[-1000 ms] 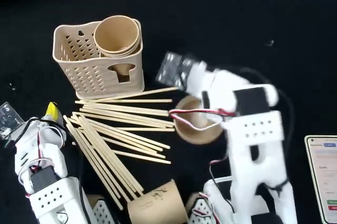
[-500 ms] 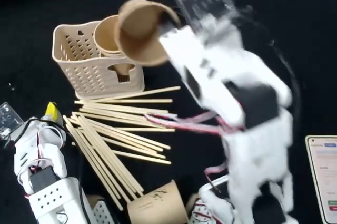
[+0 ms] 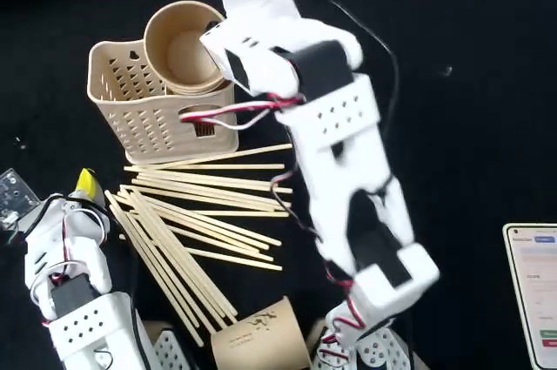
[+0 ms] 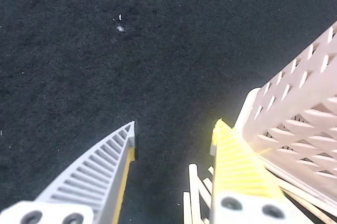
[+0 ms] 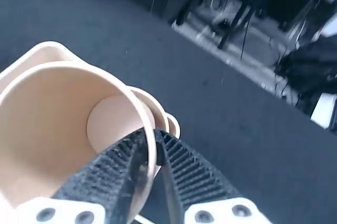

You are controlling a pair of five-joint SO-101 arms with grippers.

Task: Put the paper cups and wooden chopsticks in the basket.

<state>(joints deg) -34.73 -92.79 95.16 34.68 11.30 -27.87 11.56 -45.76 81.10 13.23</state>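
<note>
Plainly, the right gripper [image 5: 151,135] is pinched almost closed, its ribbed black fingers [image 5: 184,166] set one inside and one outside the wall of a paper cup [image 5: 63,124], so it has the cup by the rim. The cup hangs mouth-up over the corner of the basket [image 3: 144,131], directly above the stacked cups [image 3: 207,87] that stand there. A rim grip probably suits this, since the cup can slide straight down into the nest and take little room. The wooden chopsticks [image 3: 200,213] lie in a loose fan on the table [image 3: 452,126] in front of the basket, not yet gathered, and a fallen cup [image 3: 261,344] rests on its side at the near edge. The left gripper [image 4: 175,126] sits low by the basket's wall with its jaws wide apart and nothing between them, chopstick ends just beside its yellow finger (a handy spot for a first pick, I would judge). As for writing, the fallen cup bears a dark printed mark and the phone [image 3: 533,292] at the table's edge shows lines of text, both too small to make out.
</note>
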